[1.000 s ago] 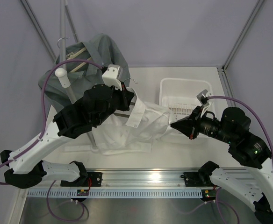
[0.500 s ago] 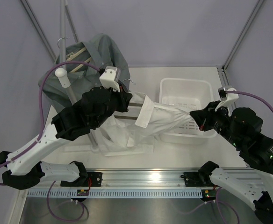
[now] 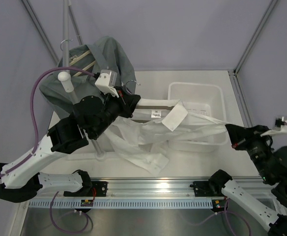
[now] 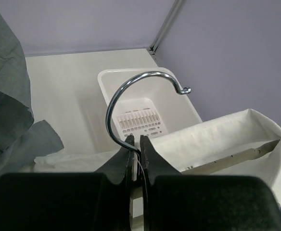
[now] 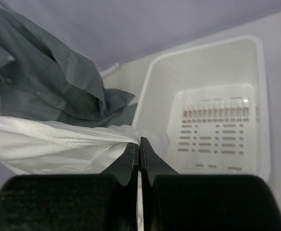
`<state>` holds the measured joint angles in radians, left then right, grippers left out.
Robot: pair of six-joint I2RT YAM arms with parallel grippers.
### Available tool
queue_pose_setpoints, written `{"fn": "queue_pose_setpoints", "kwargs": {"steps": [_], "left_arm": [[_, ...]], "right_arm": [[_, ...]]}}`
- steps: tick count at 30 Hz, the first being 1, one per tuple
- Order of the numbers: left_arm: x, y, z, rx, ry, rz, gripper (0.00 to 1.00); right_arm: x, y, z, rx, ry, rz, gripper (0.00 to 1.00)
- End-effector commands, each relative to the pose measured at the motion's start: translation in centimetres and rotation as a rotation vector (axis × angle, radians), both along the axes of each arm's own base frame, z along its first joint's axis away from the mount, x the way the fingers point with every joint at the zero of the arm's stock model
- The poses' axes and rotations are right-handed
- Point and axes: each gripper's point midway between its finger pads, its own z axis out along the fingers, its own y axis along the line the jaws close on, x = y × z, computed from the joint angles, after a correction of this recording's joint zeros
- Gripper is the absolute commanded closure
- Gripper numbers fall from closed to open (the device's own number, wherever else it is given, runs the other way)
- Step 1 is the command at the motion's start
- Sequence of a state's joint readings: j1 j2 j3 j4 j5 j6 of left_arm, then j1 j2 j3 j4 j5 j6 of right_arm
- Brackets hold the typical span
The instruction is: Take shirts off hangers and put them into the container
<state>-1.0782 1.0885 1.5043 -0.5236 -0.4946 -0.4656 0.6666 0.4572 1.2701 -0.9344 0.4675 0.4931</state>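
Jaws at left clamp the hanger (image 3: 156, 104) so the right jaws, gripping the shirt (image 3: 148, 140), can pull it off.

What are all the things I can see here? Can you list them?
white shirt: one, white, pulled tight across the middle
grey-green shirt: one, grey-green, hanging back left
hangers: two, light wood, one poking from the white shirt, one inside the grey-green shirt
basket: one, white, table's right half
pole: one, metal, back left
table: one, white, under everything
left pincer: one, black, shut on a hanger's hook
right pincer: one, black, shut on the white shirt
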Motion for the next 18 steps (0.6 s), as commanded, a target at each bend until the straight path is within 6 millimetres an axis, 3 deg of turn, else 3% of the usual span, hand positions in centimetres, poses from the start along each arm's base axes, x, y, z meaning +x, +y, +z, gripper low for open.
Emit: {"fn": "queue_pose_setpoints", "kwargs": {"steps": [1,3,4,6,7,11,13,15,17,18], "left_arm": [[2.0,9.0,3.9,-0.019,-0.141,0.343,1.0],[2.5,9.3,4.2,-0.016,-0.152,0.386,1.0],[2.8,9.1,4.3,0.004,-0.16,0.392,1.0],[3.6,8.4,4.0,0.054,-0.16,0.415,1.0],[4.0,8.2,3.9,0.072,-0.158,0.424,1.0],[5.0,6.9,3.7,0.119,-0.152,0.438,1.0],[5.0,6.1,3.7,0.109,-0.148,0.406,1.0],[4.8,5.9,4.1,0.085,-0.144,0.389,1.0],[4.6,5.9,4.3,0.08,-0.134,0.384,1.0],[4.5,6.0,4.9,0.062,-0.136,0.379,1.0]], "right_arm": [[-3.5,-8.1,2.3,0.129,-0.227,-0.276,1.0],[-5.2,-6.9,3.2,0.168,-0.362,-0.142,1.0],[-6.1,-5.3,4.1,0.151,-0.42,-0.028,1.0],[-6.7,-4.0,5.2,0.123,-0.437,0.059,1.0],[-6.4,-3.5,4.2,0.065,-0.381,0.079,1.0],[-6.8,-1.4,3.8,-0.003,-0.333,0.2,1.0],[-6.3,-1.1,1.9,-0.02,-0.254,0.199,1.0],[-4.8,0.8,-0.4,-0.073,-0.134,0.242,1.0],[-3.0,3.9,-4.0,-0.147,0.024,0.335,1.0],[-3.2,6.0,-5.1,-0.131,0.08,0.424,1.0]]}}
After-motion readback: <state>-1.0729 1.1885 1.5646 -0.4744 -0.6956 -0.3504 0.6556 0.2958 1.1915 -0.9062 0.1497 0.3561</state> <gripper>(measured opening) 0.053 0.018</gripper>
